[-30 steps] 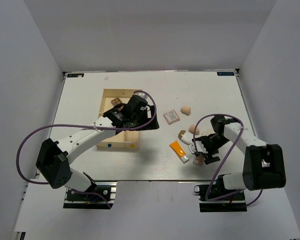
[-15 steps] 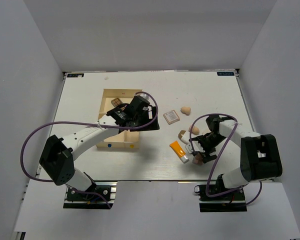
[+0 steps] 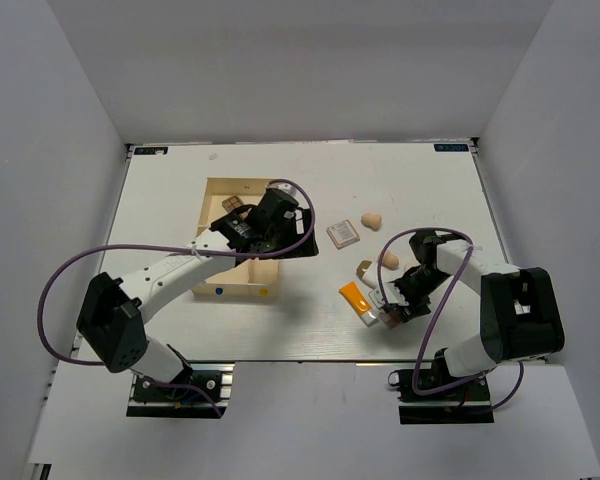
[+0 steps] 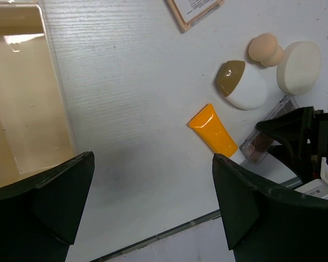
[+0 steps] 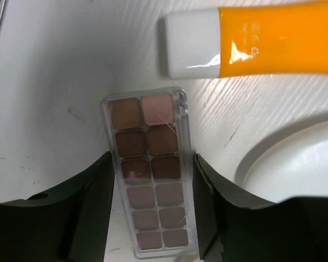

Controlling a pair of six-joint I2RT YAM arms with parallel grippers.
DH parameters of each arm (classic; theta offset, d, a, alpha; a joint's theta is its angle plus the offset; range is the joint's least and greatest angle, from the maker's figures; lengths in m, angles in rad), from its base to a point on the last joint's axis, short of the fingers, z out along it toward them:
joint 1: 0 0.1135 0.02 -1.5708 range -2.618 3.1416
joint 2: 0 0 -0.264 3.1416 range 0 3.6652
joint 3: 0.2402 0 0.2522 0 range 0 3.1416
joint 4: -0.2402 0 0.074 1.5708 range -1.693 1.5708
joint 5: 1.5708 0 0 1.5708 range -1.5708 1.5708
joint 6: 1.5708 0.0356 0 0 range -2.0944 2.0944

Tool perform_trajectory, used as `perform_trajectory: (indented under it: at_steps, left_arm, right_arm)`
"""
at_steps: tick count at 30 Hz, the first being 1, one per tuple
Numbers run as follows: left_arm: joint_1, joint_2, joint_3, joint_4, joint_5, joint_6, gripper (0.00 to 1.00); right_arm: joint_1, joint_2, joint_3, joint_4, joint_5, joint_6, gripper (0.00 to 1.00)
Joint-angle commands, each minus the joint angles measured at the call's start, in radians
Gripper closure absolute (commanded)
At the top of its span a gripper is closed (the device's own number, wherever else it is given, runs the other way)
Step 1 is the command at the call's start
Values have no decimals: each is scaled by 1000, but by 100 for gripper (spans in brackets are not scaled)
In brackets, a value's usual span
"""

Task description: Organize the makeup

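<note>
My right gripper is low over a long brown-shade eyeshadow palette that lies on the table. Its jaws press both long edges. The orange tube lies just left of it and fills the top of the right wrist view. The white oval piece, a tan egg sponge, a second sponge and the square compact lie further back. The round cream puff shows in the left wrist view. My left gripper is open and empty at the wooden box's right edge.
The pale wooden divided box stands left of centre, with a small brown item in its far compartment. The table's near edge shows at the bottom of the left wrist view. Purple cables loop from both arms.
My right gripper has moved down-left onto the palette and its jaws have closed to the palette's width. The left arm has barely shifted.
</note>
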Motion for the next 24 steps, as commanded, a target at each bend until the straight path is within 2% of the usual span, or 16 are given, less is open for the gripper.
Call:
perform_trajectory:
  at_steps: [1,2,7,12,18,21,22,24]
  left_arm:
    - [4,-91,23,6,-49,-2,2]
    - [4,-103,20,11,-56,-2,2]
    - [13,-174,23,11,-131,0,2]
    - [13,-220,22,5,-174,-2,2]
    - [13,-257,23,-6,-194,-8,2]
    - [13,-280,17,-3,-211,-11,2]
    - [13,-295,17,-3,-226,-14,2]
    - [13,-311,12,4,-242,-17,2]
  right_arm:
    - [16,32,-23,74,16,-442,59]
    - [14,26,-22,61,5,-440,65]
    - [37,-6,7,16,-84,-376,77]
    - [65,-46,73,-48,-188,-282,83]
    - [88,-111,149,-75,-288,-147,85]
    - [103,-119,216,-58,-345,1,86]
    - [111,-116,256,-46,-360,99,86]
    - [135,-102,290,50,-400,245,89]
